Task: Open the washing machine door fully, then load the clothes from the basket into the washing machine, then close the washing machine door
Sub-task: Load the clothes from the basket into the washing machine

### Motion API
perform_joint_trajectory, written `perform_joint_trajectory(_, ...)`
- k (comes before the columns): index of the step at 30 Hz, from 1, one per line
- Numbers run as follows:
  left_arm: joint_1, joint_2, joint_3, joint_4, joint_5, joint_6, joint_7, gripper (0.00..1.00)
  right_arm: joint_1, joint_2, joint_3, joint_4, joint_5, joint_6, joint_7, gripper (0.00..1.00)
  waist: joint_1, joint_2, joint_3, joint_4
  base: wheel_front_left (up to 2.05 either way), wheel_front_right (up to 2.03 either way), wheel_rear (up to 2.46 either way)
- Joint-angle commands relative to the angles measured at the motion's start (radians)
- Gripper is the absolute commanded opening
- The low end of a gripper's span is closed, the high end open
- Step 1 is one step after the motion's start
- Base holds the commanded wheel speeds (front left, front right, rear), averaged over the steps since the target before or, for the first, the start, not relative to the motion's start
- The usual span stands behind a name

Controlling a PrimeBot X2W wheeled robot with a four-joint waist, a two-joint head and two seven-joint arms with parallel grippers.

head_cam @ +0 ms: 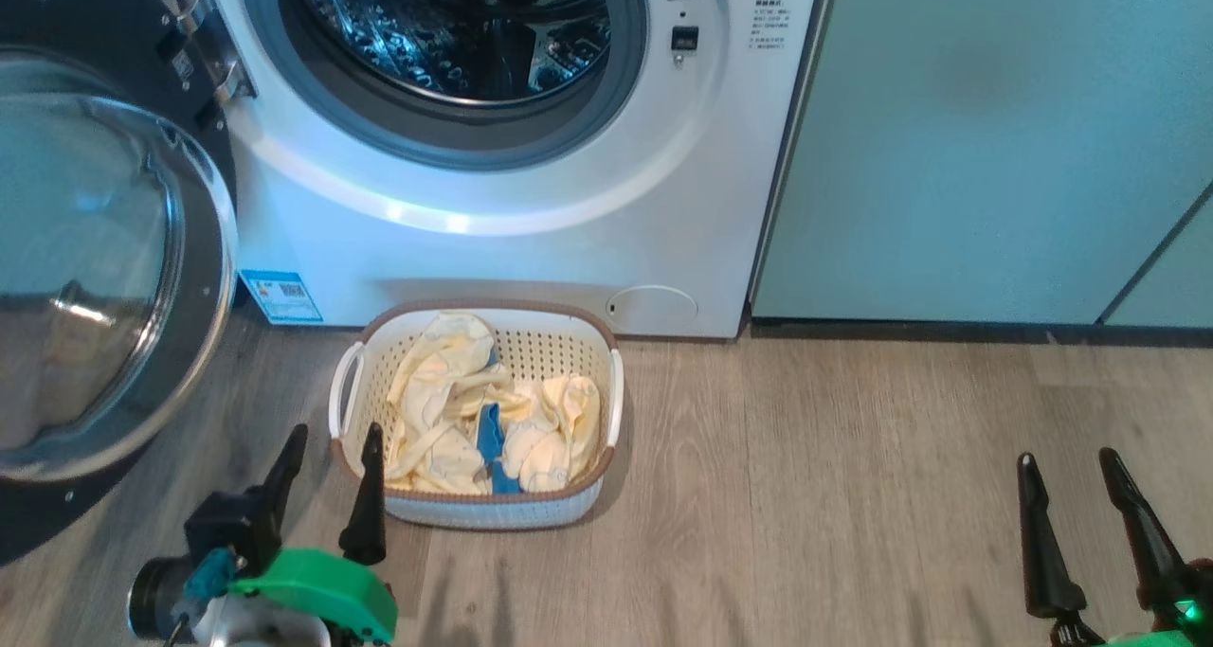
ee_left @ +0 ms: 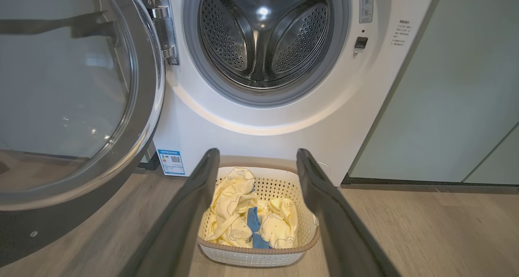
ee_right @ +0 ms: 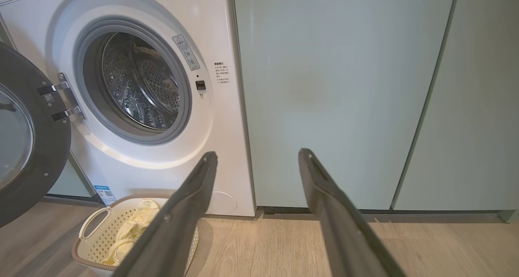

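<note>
Pale yellow clothes [head_cam: 445, 391] lie in the basket [head_cam: 493, 512] on the floor [head_cam: 805, 486], just before the washing machine [head_cam: 493, 259], whose door [head_cam: 114, 278] stands wide open. Left gripper [head_cam: 335, 431], beside the basket, and right gripper [head_cam: 1067, 456] both gape wide, empty.

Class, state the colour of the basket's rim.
Brown. The rim of the basket shows best in the head view.

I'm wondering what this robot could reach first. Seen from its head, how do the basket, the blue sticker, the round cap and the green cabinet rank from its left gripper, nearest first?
From the left gripper:
1. Basket, right beside its fingers.
2. Blue sticker, low left on the washer.
3. Round cap, low right on the washer.
4. Green cabinet, far right.
</note>
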Motion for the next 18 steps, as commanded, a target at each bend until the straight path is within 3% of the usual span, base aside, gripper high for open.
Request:
perform_joint_trajectory(1,-0.030,0.020,0.024,-0.038,-0.002,0.007,-0.006,1.00,-0.048,-0.012,0.018,-0.039,0.000,-0.003,-0.010,1.00,0.0000,-0.0001,0.005,0.000,1.57,-1.57,0.00)
perform_joint_trajectory(11,-0.044,0.023,0.007,-0.035,0.003,0.016,-0.002,1.00,-0.058,-0.012,0.016,-0.042,-0.001,-0.003,-0.010,1.00,0.0000,-0.0001,0.025,0.004,1.75,-1.75,0.00)
perform_joint_trajectory(18,-0.051,0.027,0.002,-0.028,-0.004,0.017,-0.008,1.00,-0.065,-0.012,0.016,-0.039,0.002,-0.003,-0.010,1.00,0.0000,-0.0001,0.033,0.005,0.88,-0.88,0.00)
